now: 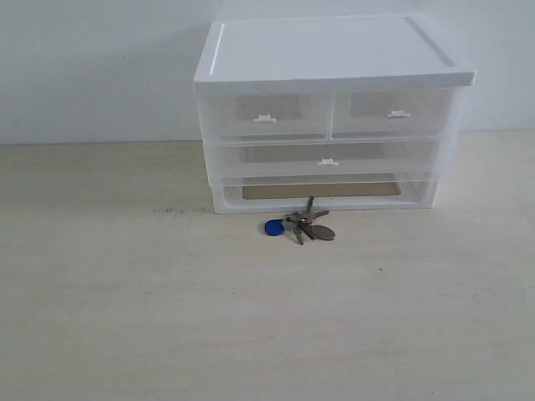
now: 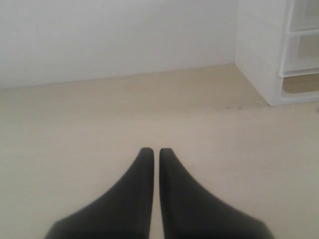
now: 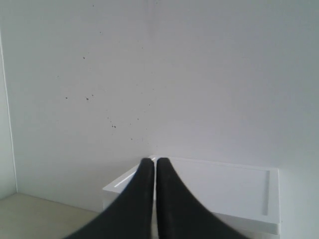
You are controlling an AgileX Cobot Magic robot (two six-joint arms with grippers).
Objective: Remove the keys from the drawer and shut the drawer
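Observation:
The keys [image 1: 305, 225], with their round blue tag [image 1: 272, 227], lie on the table just in front of the white drawer unit [image 1: 334, 50]. The right-hand small drawer [image 1: 393, 114] sits flush in the unit's top row, pushed in. Neither arm shows in the exterior view. My left gripper [image 2: 156, 150] is shut and empty above bare table, with the unit's lower corner [image 2: 259, 74] off to one side. My right gripper [image 3: 153, 160] is shut and empty, facing the wall with the unit's top [image 3: 219, 186] beyond its fingertips.
The left-hand twin drawer [image 1: 266, 115] and the full-width drawer [image 1: 328, 159] are pushed in. An open slot [image 1: 322, 190] runs along the unit's base. A white wall [image 1: 100, 67] stands behind the pale wooden table [image 1: 251, 317].

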